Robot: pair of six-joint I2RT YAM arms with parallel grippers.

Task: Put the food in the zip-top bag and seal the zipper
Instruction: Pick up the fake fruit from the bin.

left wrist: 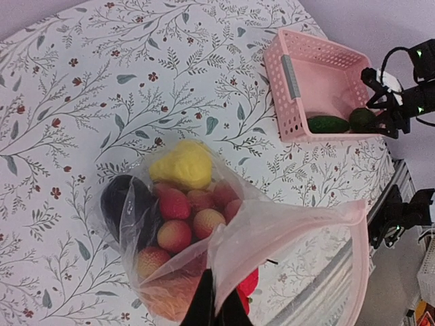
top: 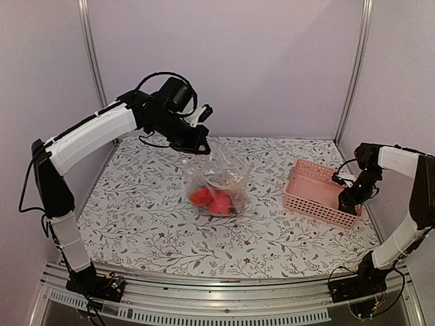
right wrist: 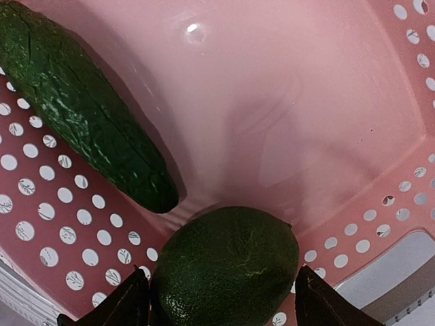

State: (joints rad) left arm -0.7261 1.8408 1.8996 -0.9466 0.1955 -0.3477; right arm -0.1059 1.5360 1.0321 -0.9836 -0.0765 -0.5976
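Note:
The clear zip-top bag [top: 219, 178] stands mid-table, one corner lifted by my left gripper [top: 201, 145], which is shut on its edge [left wrist: 217, 307]. Its mouth gapes, with the pinkish zipper [left wrist: 363, 234] curving along the rim. Inside lie a yellow fruit [left wrist: 182, 165], a dark eggplant [left wrist: 126, 200] and several red round pieces [left wrist: 175, 204]. My right gripper [top: 348, 202] reaches into the pink basket [top: 318, 197]. It stands open [right wrist: 221, 272], its fingers either side of a dark green round fruit [right wrist: 228, 268]. A long green cucumber [right wrist: 88, 115] lies beside it.
The basket's perforated walls [right wrist: 54, 224] close in tightly around my right gripper's fingers. The table is covered with a floral cloth [top: 136, 210]. Metal frame posts stand at the back corners and a rail runs along the near edge.

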